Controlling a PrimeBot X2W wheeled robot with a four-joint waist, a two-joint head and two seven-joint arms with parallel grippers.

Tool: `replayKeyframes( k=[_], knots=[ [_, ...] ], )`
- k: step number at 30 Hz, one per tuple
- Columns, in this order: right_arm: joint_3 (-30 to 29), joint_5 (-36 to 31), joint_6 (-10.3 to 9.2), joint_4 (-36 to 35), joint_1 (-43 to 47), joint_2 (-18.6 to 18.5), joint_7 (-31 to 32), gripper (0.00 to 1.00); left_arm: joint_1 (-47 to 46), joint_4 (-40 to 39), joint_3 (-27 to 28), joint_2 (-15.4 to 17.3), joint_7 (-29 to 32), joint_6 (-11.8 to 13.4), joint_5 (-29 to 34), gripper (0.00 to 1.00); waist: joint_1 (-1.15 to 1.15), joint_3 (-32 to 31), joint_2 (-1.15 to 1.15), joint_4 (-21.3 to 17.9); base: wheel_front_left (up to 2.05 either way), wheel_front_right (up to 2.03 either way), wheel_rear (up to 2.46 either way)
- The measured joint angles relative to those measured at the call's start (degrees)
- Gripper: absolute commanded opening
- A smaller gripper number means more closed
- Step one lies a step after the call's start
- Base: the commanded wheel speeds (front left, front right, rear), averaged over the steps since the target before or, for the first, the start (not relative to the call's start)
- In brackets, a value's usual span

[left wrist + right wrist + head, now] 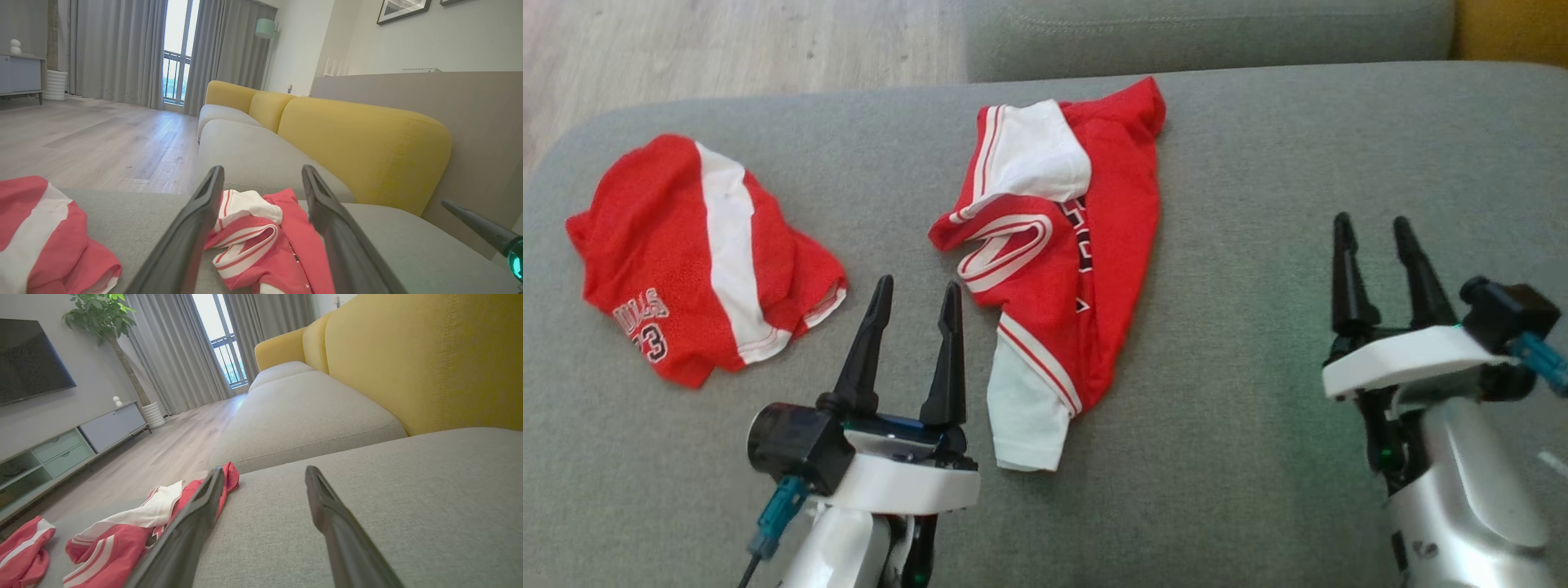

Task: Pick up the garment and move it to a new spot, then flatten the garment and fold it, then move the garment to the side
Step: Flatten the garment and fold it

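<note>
Left gripper [919, 286] spread wide, empty, just beside crumpled red jersey [1111, 204], right gripper [1372, 220] wide, empty, over grey cushion [1258, 367]

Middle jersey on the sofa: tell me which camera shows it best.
The head view: it looks down on the whole middle jersey, edge to edge. The left wrist view catches it low between the fingers, its near end cut off. The right wrist view shows it sidelong, partly behind a finger.
</note>
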Motion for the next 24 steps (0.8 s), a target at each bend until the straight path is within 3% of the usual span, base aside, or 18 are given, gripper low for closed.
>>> replayKeyframes(
  k=[5,10,17,24],
  knots=[
    [-2.5,-4.6,0.0,-1.4,-0.9,0.3,3.9,1.0,-0.6,0.0,-1.1,0.0,0.0,0.0,0.0,1.0,0.0,1.8,0.0,1.9,0.0,0.0,0.0],
    [-3.2,-6.8,0.0,1.7,-8.0,0.4,8.3,1.0,-2.7,0.0,-2.3,0.0,0.0,0.0,-0.1,1.0,0.01,4.4,0.0,5.0,0.0,0.0,0.0],
    [-7.8,-9.6,0.0,13.9,-20.6,0.4,13.6,1.0,-5.0,-0.3,-5.0,0.0,0.0,0.5,-2.0,1.0,0.01,8.6,0.0,10.5,0.0,0.0,0.0],
    [-11.9,-16.6,0.0,26.8,-29.1,-1.0,14.7,1.0,-6.1,-0.5,-6.7,-0.1,0.0,1.1,-3.2,1.0,0.02,12.4,0.0,15.8,0.0,0.0,0.0]
  ],
)
